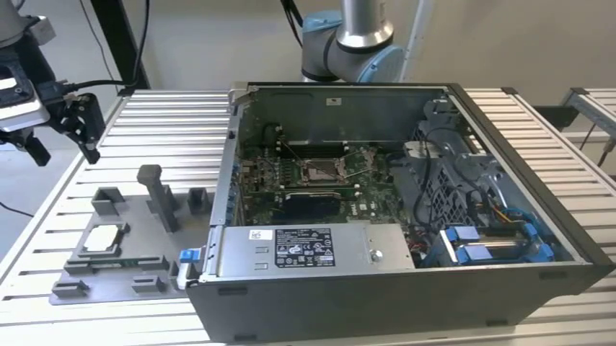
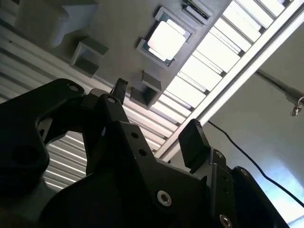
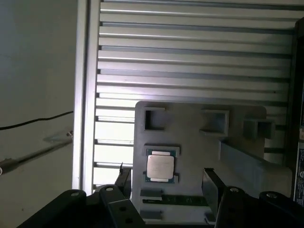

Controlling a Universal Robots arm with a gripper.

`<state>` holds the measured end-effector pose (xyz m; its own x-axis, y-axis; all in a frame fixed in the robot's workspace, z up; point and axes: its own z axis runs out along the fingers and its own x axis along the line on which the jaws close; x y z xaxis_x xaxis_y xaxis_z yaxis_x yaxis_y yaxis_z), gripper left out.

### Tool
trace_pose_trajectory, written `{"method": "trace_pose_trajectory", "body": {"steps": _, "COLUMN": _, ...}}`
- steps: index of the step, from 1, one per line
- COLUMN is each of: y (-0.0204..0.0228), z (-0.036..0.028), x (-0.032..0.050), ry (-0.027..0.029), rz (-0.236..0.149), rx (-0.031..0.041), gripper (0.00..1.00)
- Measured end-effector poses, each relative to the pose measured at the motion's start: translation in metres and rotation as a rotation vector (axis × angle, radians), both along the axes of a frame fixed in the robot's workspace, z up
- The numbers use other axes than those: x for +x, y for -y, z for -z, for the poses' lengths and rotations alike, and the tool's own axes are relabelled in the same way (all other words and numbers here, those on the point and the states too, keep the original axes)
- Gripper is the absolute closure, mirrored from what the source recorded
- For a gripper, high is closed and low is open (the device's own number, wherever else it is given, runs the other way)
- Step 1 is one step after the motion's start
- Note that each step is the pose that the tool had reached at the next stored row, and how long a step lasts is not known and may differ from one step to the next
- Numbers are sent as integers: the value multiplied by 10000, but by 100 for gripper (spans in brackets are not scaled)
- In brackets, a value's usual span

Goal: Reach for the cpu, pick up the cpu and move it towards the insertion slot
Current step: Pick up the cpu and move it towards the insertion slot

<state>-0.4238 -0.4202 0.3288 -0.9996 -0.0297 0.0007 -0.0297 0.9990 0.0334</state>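
The cpu (image 1: pixel 104 238) is a small pale silver square lying flat in a recess of the grey fixture plate (image 1: pixel 144 270) at the exterior view's left. Both wrist views look down on the cpu (image 2: pixel 166 40) (image 3: pixel 160 166). My gripper (image 1: pixel 68 158) hangs well above the table, beyond the plate's far left corner, and touches nothing. It is open, with its black fingers (image 3: pixel 124 178) spread wide and nothing between them. The insertion slot (image 1: pixel 322 169), a shiny metal frame with a brownish centre, sits on the green board inside the open computer case.
Raised grey blocks and an upright post (image 1: pixel 154 194) stand on the fixture plate. The case wall (image 1: pixel 226 173) rises between plate and board. A power supply (image 1: pixel 308 249) fills the case's front. The ribbed aluminium table (image 1: pixel 154 115) lies under everything, and a robot base (image 1: pixel 351 43) stands behind.
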Motion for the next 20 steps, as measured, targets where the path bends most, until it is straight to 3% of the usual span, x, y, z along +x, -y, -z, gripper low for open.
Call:
{"method": "trace_pose_trajectory", "body": {"steps": 13, "y": 0, "z": 162, "x": 0, "ry": 2, "rz": 0, "rx": -11, "gripper": 0}}
{"method": "trace_pose_trajectory", "body": {"steps": 20, "y": -1, "z": 238, "x": 0, "ry": 0, "rz": 0, "rx": -92, "gripper": 0}}
